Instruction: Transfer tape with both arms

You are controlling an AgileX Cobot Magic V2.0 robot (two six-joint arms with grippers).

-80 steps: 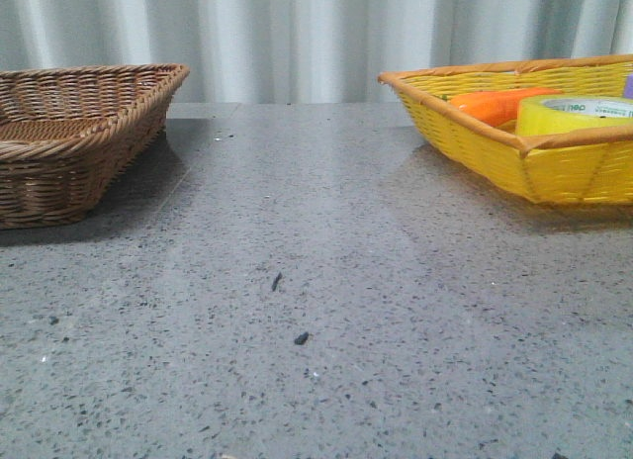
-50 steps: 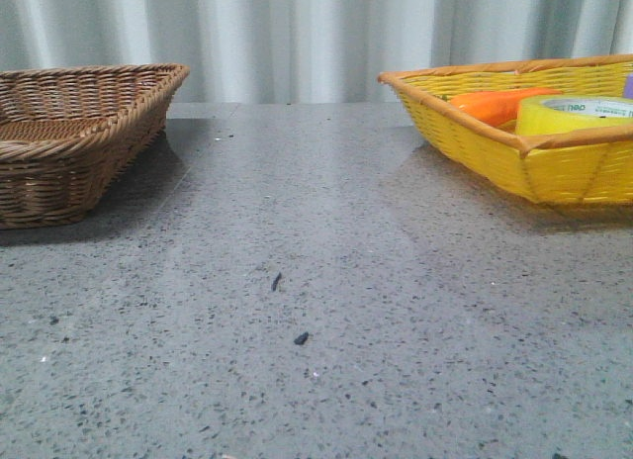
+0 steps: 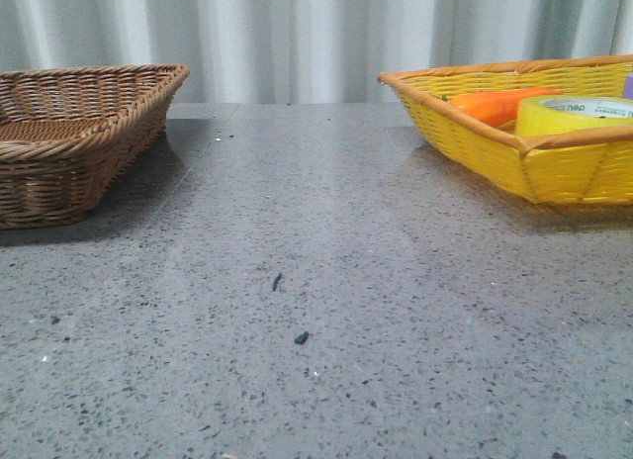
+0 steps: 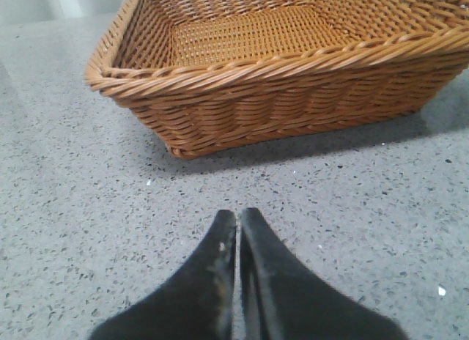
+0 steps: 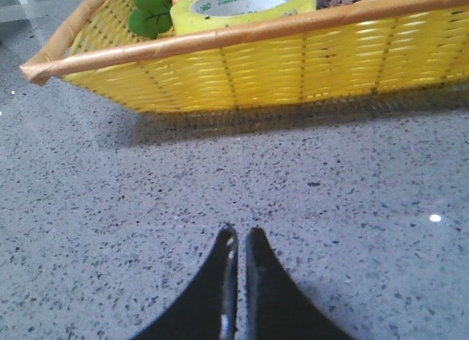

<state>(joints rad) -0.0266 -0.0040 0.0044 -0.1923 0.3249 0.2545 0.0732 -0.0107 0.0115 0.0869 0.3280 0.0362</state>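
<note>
Green "deli" print marks the tape point(image 5: 238, 4) core.

On the table point(image 3: 326, 281), one basket point(image 3: 69, 133) sits far left and another basket point(image 3: 524, 152) far right, well apart. In the right one, the tape point(image 3: 574, 113) lies beside a carrot point(image 3: 495, 103), near its front rim.

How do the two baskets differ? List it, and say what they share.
Colour: the brown basket is brown wicker; the yellow basket is bright yellow with an orange-tan rim.
Contents: the brown basket's visible interior is bare; the yellow basket holds the tape, an orange carrot-like item and a green leaf.
Position: brown sits on the table's left, yellow on the right.
Shared: both are shallow, woven and rest on the grey table.
</note>
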